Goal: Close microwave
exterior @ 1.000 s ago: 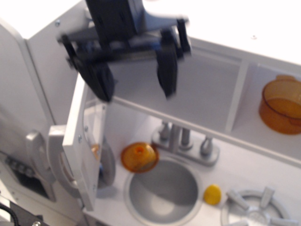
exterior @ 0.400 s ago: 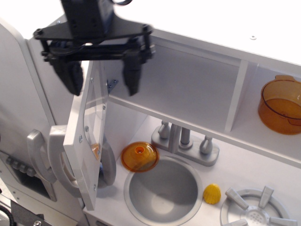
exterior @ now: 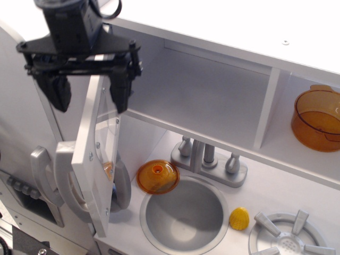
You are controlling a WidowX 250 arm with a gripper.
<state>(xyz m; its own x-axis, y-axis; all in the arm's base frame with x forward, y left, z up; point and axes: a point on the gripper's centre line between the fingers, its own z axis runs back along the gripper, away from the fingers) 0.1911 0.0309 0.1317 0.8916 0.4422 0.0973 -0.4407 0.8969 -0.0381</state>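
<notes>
Gripper (exterior: 89, 95) apparently straddles open microwave (exterior: 98, 154) door's top.

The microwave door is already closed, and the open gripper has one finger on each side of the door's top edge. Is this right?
Not quite. In the observation.image view, the microwave door stands wide open, swung out to the left. The rest holds: the open gripper has one finger on each side of the door's top edge.

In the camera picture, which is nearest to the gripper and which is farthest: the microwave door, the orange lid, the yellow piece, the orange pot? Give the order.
Measured from the gripper:
1. Microwave door, straddled by the open fingers at its top edge.
2. Orange lid, below, left of the sink.
3. Yellow piece, right of the sink.
4. Orange pot, in the cubby far right.
</notes>
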